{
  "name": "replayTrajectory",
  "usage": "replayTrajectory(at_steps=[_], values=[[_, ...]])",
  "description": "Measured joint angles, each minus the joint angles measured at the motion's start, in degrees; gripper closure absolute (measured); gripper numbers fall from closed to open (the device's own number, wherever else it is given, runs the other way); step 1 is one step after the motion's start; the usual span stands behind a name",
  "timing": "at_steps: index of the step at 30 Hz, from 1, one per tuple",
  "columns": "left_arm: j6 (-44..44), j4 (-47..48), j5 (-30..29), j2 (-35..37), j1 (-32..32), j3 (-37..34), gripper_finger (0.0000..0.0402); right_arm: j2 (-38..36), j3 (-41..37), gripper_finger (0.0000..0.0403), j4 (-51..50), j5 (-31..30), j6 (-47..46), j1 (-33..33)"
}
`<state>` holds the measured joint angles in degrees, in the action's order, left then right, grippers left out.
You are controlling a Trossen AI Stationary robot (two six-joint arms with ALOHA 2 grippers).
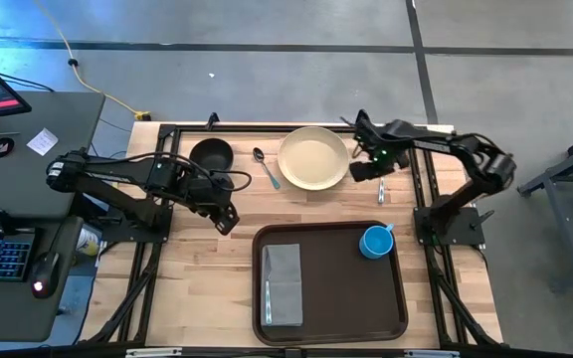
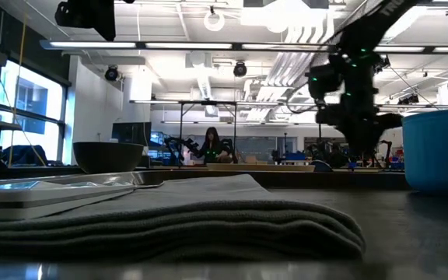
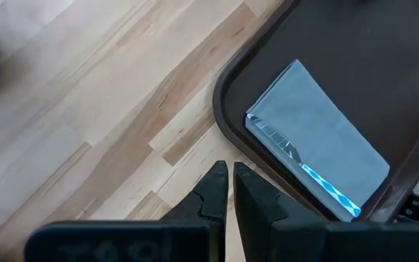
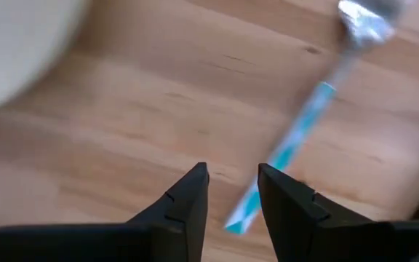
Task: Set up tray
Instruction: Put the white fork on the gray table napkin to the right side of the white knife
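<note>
Hovering right gripper [image 4: 231, 193], jaws parted, over blue-handled fork [image 4: 305, 131] beside cream plate [image 1: 312, 158] | left gripper [image 3: 230, 191] clenched empty beside tray [image 1: 330, 303]

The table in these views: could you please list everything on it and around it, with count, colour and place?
tray: one, dark brown, near middle of the table
napkin: one, grey, folded, on the tray's left part
utensil on napkin: one, silver with blue handle, along the napkin's edge
cup: one, blue, tray's far right corner
plate: one, cream, on the wood beyond the tray
spoon: one, silver, blue handle, between bowl and plate
bowl: one, black, left of the spoon
utensil by plate: one, silver, blue handle, on the wood right of the plate
desk: one, dark, left of the table
left gripper: one, dark, shut, left of the tray
right gripper: one, dark, open, over the utensil by the plate
</note>
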<state>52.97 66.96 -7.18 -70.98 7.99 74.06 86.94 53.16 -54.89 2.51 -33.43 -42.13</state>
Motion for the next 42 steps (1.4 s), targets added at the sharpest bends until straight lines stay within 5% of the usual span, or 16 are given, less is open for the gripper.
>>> replayTrajectory(at_steps=[5,22,35,42], values=[[-0.12,0.02,-0.46,0.0,0.0,0.0,0.0341,-2.94,-4.74,0.0285,1.52,-6.43,-5.58,-2.77],[3.04,0.0,2.84,0.0,2.41,0.0,0.0341,-3.02,-15.36,0.0334,13.0,-1.24,-11.14,-4.09],[4.55,0.02,2.62,0.0,2.93,0.0,0.0341,-3.92,-14.9,0.0383,10.94,-3.09,-7.66,-3.1],[3.87,0.02,1.45,0.0,2.93,0.0,0.0341,-11.36,-10.41,0.0381,3.31,-5.14,-7.66,-2.14]])
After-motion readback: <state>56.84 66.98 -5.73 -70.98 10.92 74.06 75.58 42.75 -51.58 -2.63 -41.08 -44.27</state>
